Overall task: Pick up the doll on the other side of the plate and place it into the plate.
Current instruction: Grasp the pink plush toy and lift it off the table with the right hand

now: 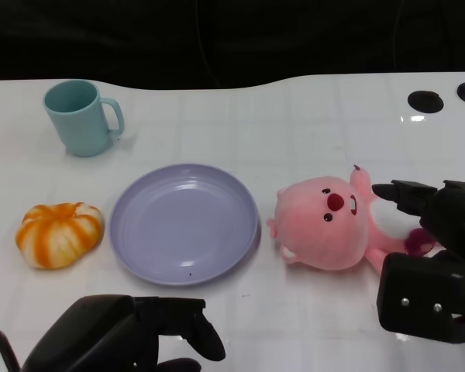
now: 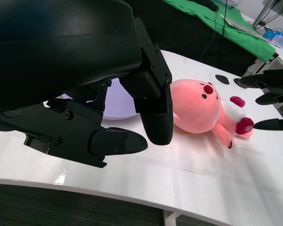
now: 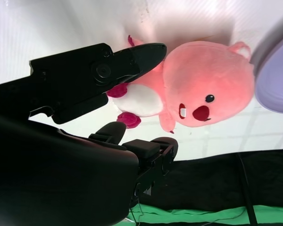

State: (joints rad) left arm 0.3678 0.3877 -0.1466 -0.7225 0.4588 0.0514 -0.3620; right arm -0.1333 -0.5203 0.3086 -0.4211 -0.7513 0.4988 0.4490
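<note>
The robot's left hand (image 1: 128, 337) hangs low over the near edge of the white worktop (image 1: 294, 116), fingers curled inward with nothing in them, just short of the lavender plate (image 1: 184, 222). The right hand (image 1: 434, 260) is spread around the lower body of the pink doll (image 1: 329, 223), fingers (image 1: 399, 194) apart; in the right wrist view 1 finger reaches past the doll's far side while others sit at its near side, and whether any of them touch the plush cannot be told. The doll lies on its back on the worktop, head toward the plate and just beside its rim, feet toward the right hand, directly ahead of that hand's fingertips. Beyond the left hand, on the plate's other side, sits an orange-and-white pumpkin toy (image 1: 60, 234). Farther back from that hand stands a light teal mug (image 1: 81, 118), upright, handle turned toward the plate, well apart from both hands.
</note>
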